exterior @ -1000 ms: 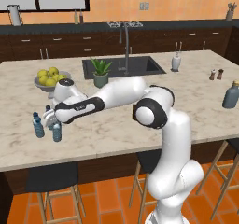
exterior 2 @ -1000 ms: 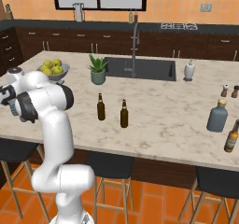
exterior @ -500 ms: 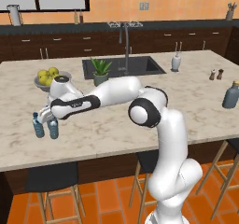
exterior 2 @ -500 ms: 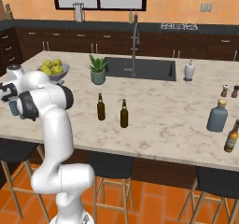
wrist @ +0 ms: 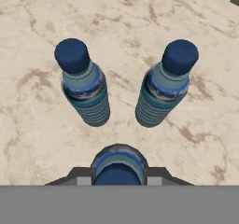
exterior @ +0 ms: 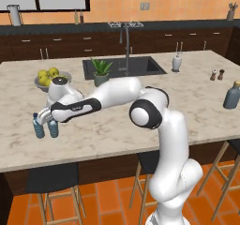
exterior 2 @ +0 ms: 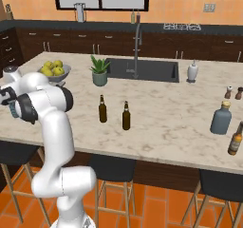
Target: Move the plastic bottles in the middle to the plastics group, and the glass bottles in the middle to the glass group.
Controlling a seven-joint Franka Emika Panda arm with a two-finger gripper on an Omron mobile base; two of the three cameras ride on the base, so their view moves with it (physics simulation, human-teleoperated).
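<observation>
My gripper (wrist: 117, 175) is shut on a plastic bottle (wrist: 117, 162); its blue cap shows between the dark fingertips (wrist: 77, 177). Just beyond it, the plastics group stands on the marble counter as two clear blue-capped bottles (wrist: 84, 87) (wrist: 165, 83). In the left base view the gripper (exterior: 45, 120) hangs low over these bottles (exterior: 40, 128) near the counter's left front. Two glass bottles (exterior 2: 102, 109) (exterior 2: 126, 116), dark brown, stand mid-counter. The glass group's grey-blue bottle (exterior 2: 221, 118) stands far right, with another brown bottle (exterior 2: 234, 139) beside it.
A bowl of yellow-green fruit (exterior: 51, 78) sits behind the gripper. A potted plant (exterior: 101, 71), the sink (exterior: 124, 65) with its faucet, a white dispenser (exterior: 176, 62) and two small shakers (exterior: 217, 74) stand farther back. The counter's front edge (exterior: 70, 156) is close by.
The hand has drifted a little to the left with the bottle, closer to the standing water bottles. The brown bottles have not moved.
</observation>
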